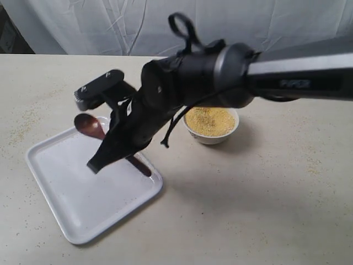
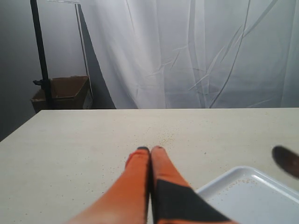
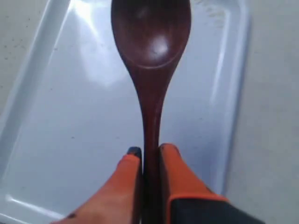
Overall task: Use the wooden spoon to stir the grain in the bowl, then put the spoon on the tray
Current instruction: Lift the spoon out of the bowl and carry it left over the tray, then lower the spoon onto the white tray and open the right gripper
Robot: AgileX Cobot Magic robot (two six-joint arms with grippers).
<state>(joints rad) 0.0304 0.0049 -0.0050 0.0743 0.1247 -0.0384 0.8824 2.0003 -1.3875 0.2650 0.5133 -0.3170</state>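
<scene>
The right gripper [image 3: 150, 154] has its jaws clenched on the slim handle of the spoon [image 3: 150, 42], well back from the oval head. The spoon hangs over the tray [image 1: 83, 215], its head near the tray's far rim. We cannot tell whether it touches the tray's surface. The bowl [image 1: 212, 135] stands on the table [image 1: 276, 210] beside the tray and apart from it, filled with grain [image 1: 209, 120]. The left gripper [image 2: 150, 150] is pressed shut on nothing, well above the bare table near a corner of the tray.

We judge the spoon light and stiff, and its glossy finish looks slick. A pinch on so thin a handle could let it swivel or slide, so the hold is best kept where the handle is widest enough to seat, with the head level before letting go. The tray looks like light plastic and may shift if nudged. Its low rim will stop a rolling spoon only just. The bowl looks ceramic, so hard and breakable, and small enough to skid under a sideways push. The grain is loose and fine, and specks of it already lie scattered on the table.

We find no brand or label on the spoon, bowl or tray. A small mark on the right arm [image 1: 300, 74] is too blurred to read.
</scene>
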